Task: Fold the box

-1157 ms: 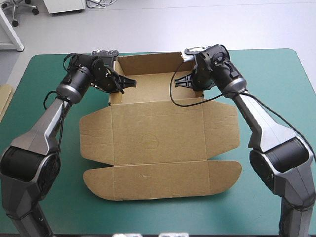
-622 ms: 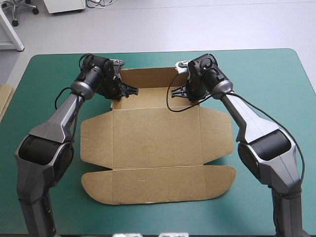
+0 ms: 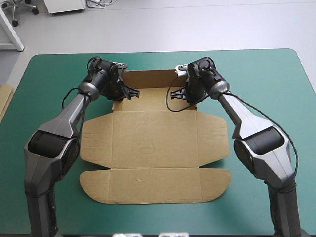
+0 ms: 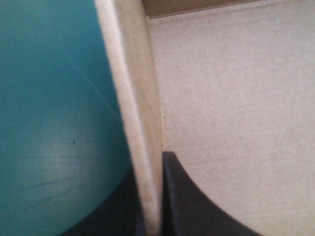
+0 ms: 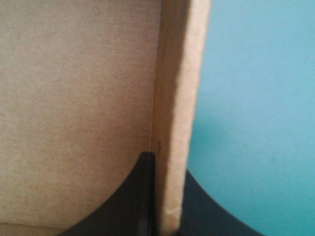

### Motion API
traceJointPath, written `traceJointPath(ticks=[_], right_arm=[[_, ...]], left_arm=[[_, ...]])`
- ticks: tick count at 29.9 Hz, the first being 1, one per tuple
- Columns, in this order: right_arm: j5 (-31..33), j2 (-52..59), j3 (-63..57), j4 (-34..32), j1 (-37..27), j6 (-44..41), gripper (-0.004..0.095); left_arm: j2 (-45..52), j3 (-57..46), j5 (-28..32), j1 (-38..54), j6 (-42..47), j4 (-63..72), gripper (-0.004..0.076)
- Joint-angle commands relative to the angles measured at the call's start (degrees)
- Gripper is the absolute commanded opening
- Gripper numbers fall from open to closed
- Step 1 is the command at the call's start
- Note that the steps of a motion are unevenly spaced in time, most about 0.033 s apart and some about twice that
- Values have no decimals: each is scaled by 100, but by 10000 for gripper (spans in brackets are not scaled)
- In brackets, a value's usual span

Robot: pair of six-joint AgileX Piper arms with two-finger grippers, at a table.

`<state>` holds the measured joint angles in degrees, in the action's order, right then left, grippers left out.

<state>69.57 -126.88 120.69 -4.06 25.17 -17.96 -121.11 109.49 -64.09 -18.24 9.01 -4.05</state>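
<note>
The brown box [image 3: 155, 143] lies on the teal-green cover, its near panels and rounded flaps flat, its far part raised into a shallow tray with a back wall [image 3: 150, 78]. My left gripper [image 3: 124, 92] is shut on the box's left side wall, whose edge [image 4: 140, 123] runs between the black fingers [image 4: 187, 196] in the left wrist view. At the opposite end, my right gripper [image 3: 183, 94] is shut on the box's right side wall, its edge [image 5: 177, 113] standing between the fingers [image 5: 135, 196].
An edge of more brown board [image 3: 4, 98] shows at the table's left edge. Teal-green cover [image 3: 276, 98] lies bare to the right of the box and along the near edge.
Both grippers have moved down and closer together with the side walls. The box's near flap is at about the same place, and the tray part looks narrower.
</note>
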Motion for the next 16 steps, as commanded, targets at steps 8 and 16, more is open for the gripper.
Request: traceJointPath(ticks=[8, 16], right_arm=[[107, 123, 234, -213, -49, 263, 409], [180, 278, 1070, -256, -49, 330, 620]], left_arm=[[179, 236, 78, -73, -196, 57, 312], [179, 1302, -733, -73, -318, -211, 400]])
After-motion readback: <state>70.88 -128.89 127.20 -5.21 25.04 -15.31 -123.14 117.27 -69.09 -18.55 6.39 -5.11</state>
